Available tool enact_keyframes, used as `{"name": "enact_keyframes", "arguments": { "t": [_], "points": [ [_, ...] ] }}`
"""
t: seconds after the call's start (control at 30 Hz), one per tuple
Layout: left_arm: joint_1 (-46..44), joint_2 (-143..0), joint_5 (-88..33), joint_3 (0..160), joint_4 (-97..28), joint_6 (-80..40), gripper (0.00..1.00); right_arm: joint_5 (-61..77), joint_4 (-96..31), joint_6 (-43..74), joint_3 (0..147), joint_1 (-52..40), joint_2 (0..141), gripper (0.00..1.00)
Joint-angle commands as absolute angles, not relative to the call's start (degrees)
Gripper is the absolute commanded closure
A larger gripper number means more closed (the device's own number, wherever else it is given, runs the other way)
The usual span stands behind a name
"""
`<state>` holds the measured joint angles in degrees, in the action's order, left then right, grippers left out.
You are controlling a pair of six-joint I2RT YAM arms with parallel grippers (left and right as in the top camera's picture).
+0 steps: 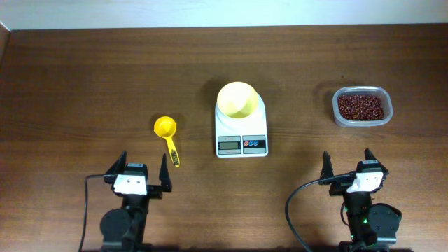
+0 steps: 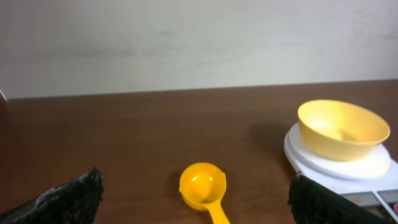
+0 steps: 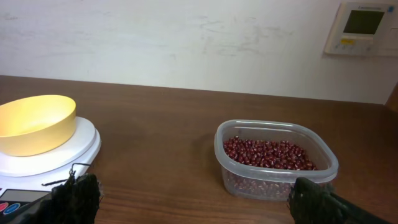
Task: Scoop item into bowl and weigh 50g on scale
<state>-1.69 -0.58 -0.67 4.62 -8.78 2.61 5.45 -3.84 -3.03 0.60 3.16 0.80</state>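
Observation:
The pale-yellow bowl (image 1: 236, 99) stands empty on the white scale (image 1: 241, 139) at the table's middle; both also show in the left wrist view, the bowl (image 2: 342, 129) on the scale (image 2: 329, 163), and in the right wrist view (image 3: 36, 123). The red-brown beans (image 1: 361, 106) fill a clear tub (image 1: 362, 122) at the right, also in the right wrist view (image 3: 268, 154). A yellow scoop (image 1: 166, 130) lies left of the scale, just ahead of my left gripper (image 2: 196, 199). My left gripper (image 1: 140, 168) is open and empty. My right gripper (image 1: 346, 164) is open and empty, near the tub.
The table's far edge meets a pale wall (image 3: 186, 37). A wall panel (image 3: 362, 26) hangs at the upper right. Black cables (image 1: 297, 203) trail from both grippers to the front edge.

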Motion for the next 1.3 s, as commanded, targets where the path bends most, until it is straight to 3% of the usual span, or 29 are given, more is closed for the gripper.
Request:
{"name": "enact_keyframes", "arguments": {
  "t": [0.0,0.2,0.4,0.9,1.27],
  "points": [
    [-1.3,-0.9,-0.2,11.1,-13.7,2.9,0.01,6.6,-4.1,-3.0,0.3,2.6,0.4,0.01],
    [-1.3,-6.9,2.4,21.8,-19.2,1.3,0.01,6.6,-4.1,-3.0,0.3,2.6,0.4,0.01],
    [-1.3,-24.1,6.9,37.3,-28.1,-3.2,0.01,6.6,-4.1,-3.0,0.3,2.6,0.4,0.01],
    [-1.3,-90.1,5.6,93.8,-67.3,-4.9,0.01,6.6,-4.1,-3.0,0.3,2.6,0.4,0.01],
    [-1.3,-114.1,5.7,94.6,-68.5,-4.9,0.01,6.6,-4.1,-3.0,0.3,2.6,0.4,0.01]
  ]
}}
